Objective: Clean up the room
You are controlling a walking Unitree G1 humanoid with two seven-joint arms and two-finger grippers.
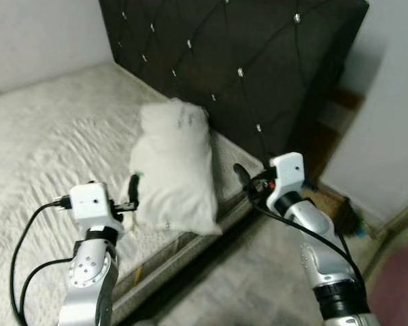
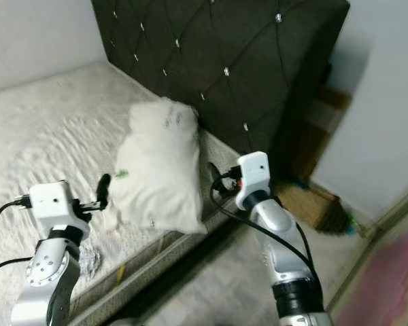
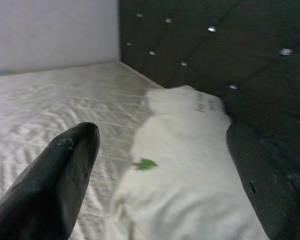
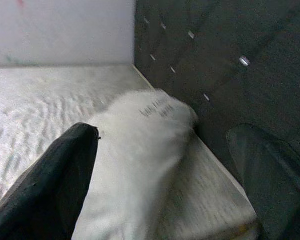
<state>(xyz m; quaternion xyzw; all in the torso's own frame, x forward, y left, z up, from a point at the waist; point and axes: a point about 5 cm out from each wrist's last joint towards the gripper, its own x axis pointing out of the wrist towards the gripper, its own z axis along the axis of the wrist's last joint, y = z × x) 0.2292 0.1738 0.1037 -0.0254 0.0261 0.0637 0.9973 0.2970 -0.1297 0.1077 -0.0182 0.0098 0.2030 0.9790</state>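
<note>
- Both silver arms reach up from the near edge, and the left tool (image 1: 132, 192) sits lowest and closest, its two black fingers spread apart with nothing between them.
- Beyond that tool, a good way off from its fingertips, lies the white pillow (image 1: 175, 166), near the edge of the bed (image 1: 47, 136).
- Its long axis runs away from the robot, from the mattress edge up toward the dark tufted headboard (image 1: 238, 61), and its near corner overhangs the edge a little.
- Off to the pillow's other side, the right tool (image 1: 243, 178) hangs over the bed's edge, apart from the pillow, fingers likewise released and empty.
- So the pillow lies between the two tools, and I'd judge the left one nearer.
- A small green tag (image 3: 146, 164) marks the pillow's near face.
</note>
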